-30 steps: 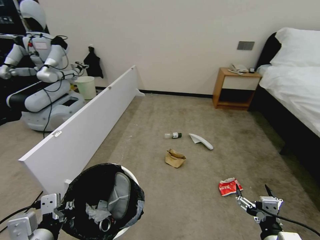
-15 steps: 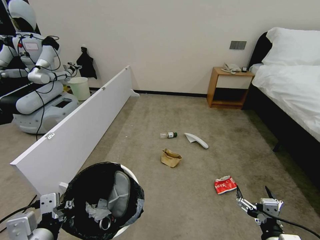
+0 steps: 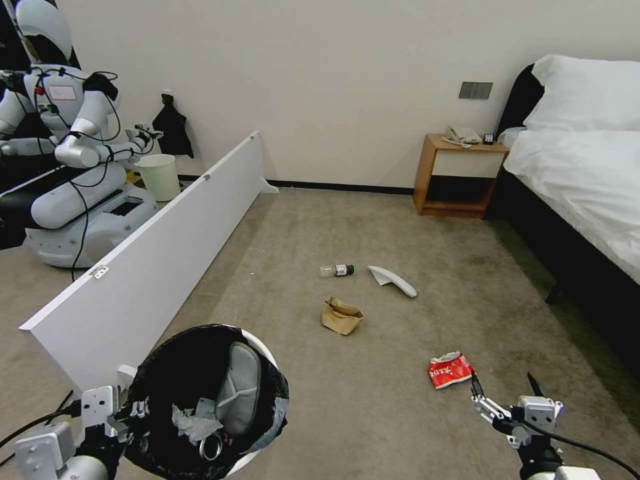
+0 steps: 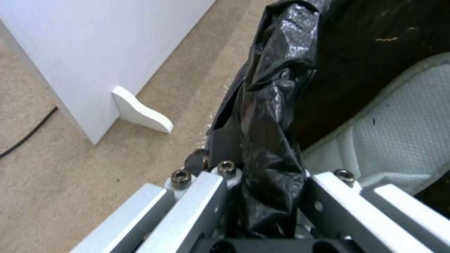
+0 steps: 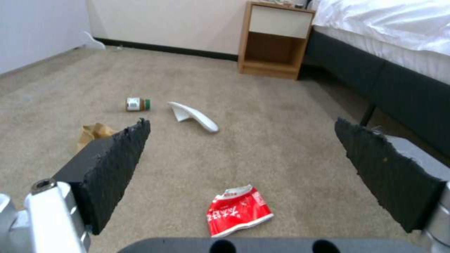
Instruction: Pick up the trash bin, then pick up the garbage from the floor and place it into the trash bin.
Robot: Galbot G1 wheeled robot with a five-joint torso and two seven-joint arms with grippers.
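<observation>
Red wrapper (image 3: 451,370) lies flat on the floor (image 3: 373,413) just ahead of the spread right claw (image 3: 501,395), slightly toward its left finger, while the left claw (image 4: 262,196) pinches the trash bin (image 3: 207,393) liner.

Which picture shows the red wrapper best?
The right wrist view: the red wrapper lies close and unblocked on the floor, framed between the open right pincer fingers. The head view shows it smaller. The left wrist view looks at the trash bin.
</observation>
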